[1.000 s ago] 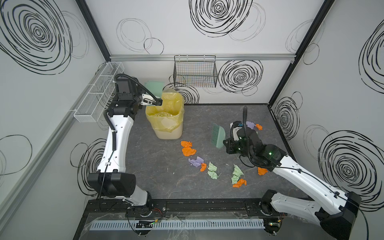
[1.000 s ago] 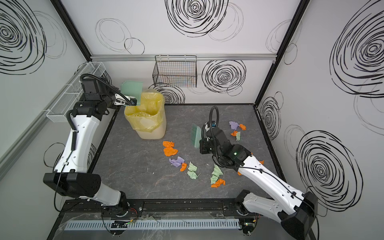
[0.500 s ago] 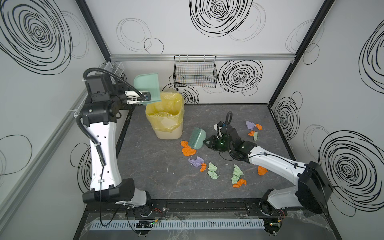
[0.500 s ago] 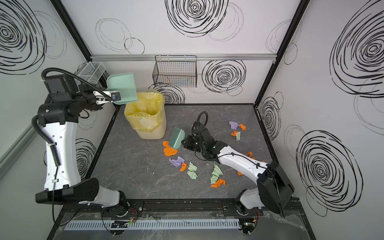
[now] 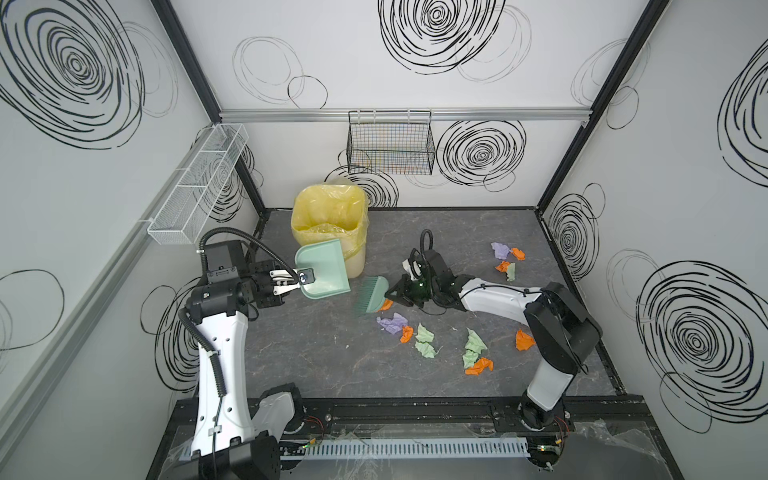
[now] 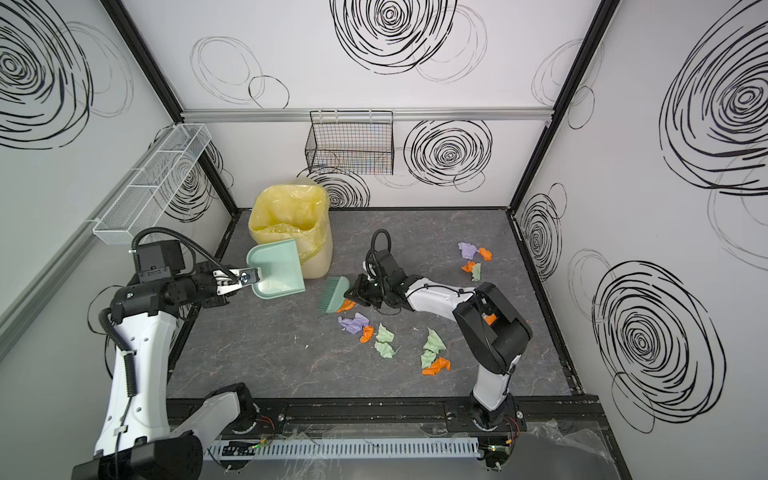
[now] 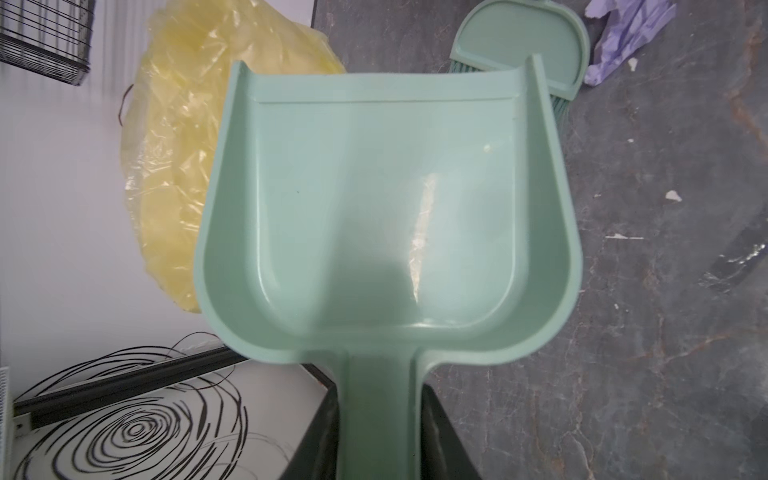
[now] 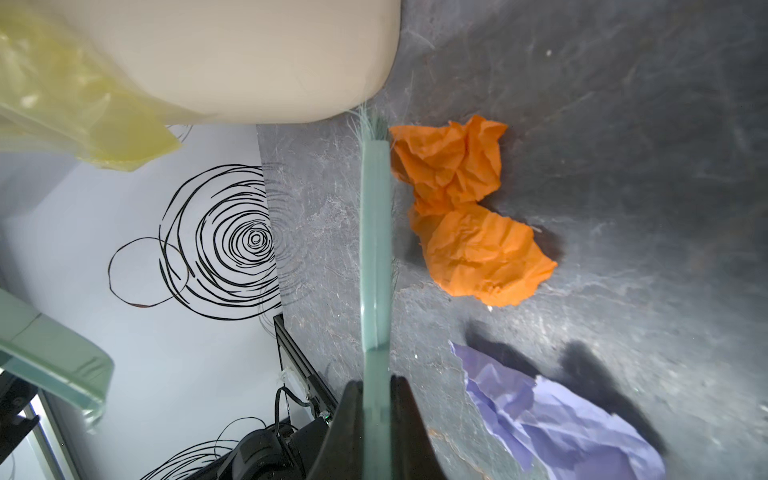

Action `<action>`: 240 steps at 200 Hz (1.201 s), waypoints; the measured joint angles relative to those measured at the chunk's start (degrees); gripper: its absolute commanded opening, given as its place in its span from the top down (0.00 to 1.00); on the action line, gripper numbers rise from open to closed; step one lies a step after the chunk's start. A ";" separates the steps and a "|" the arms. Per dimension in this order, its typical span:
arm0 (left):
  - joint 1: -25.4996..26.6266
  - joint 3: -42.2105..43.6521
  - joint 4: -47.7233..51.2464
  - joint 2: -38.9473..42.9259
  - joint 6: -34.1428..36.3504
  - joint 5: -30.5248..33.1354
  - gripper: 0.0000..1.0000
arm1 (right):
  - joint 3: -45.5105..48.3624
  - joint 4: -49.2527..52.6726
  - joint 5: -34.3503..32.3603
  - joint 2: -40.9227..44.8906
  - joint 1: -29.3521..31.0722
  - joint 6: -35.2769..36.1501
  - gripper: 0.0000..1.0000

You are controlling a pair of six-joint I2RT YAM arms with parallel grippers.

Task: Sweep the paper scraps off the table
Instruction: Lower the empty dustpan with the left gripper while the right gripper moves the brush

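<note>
Several crumpled orange, pale green and lilac paper scraps (image 5: 424, 340) lie on the dark table (image 5: 324, 365), with a far cluster (image 5: 505, 257) at the back right. My right gripper (image 5: 397, 289) is shut on a teal brush (image 5: 371, 296), whose bristles rest beside two orange scraps (image 8: 486, 257); a lilac scrap (image 8: 561, 415) lies close by. My left gripper (image 5: 305, 276) is shut on the handle of an empty teal dustpan (image 5: 324, 270), held above the table in front of the bin, just left of the brush.
A beige bin with a yellow liner (image 5: 328, 216) stands at the back left, right behind the dustpan. A black wire basket (image 5: 390, 145) hangs on the back wall and a white mesh shelf (image 5: 199, 187) on the left wall. A black frame rail (image 5: 415, 409) edges the front.
My left arm has brought the dustpan down from above the bin to in front of it, still well above the table. My right arm has swung the brush left and forward onto the orange scraps.
</note>
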State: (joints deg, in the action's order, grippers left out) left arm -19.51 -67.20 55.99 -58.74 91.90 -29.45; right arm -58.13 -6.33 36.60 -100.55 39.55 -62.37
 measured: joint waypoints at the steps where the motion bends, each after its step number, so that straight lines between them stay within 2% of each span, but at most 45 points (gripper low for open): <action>1: 0.00 0.11 0.00 0.02 0.00 -0.04 1.00 | 0.13 0.00 0.09 0.07 -0.04 0.00 1.00; 35: -0.04 5.68 -1.09 1.25 -0.04 -1.84 1.00 | 7.50 1.51 2.75 4.17 -3.15 1.73 1.00; 68: 1.36 9.18 -2.51 1.84 -0.68 -2.21 1.00 | 14.64 6.25 4.26 12.50 -7.76 5.62 1.00; 107: 8.22 16.20 -6.75 3.19 -3.96 -0.35 1.00 | 19.43 18.71 3.89 23.98 -16.81 13.53 1.00; 137: 14.53 20.96 -9.84 4.31 -8.11 1.88 1.00 | 18.32 30.21 2.58 30.40 -25.27 22.43 1.00; 152: 16.92 21.92 -11.39 4.33 -10.29 2.45 1.00 | 16.35 34.21 3.34 31.80 -27.28 26.99 1.00; 194: 19.10 22.77 -14.53 3.69 -14.51 2.64 1.00 | 8.90 42.56 9.03 33.42 -24.41 40.65 1.00; 215: 19.10 23.82 -15.85 3.65 -15.50 2.67 1.00 | 6.51 46.66 8.55 33.14 -18.12 45.46 1.00; 240: 19.10 25.40 -16.98 3.50 -16.13 2.54 1.00 | 7.30 49.94 8.39 31.69 -10.27 47.82 1.00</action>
State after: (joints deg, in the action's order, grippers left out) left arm -0.40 -41.80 39.00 -55.24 75.77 -26.92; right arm -50.83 43.62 44.99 -68.86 29.28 -14.55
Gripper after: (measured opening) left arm 0.289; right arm 0.109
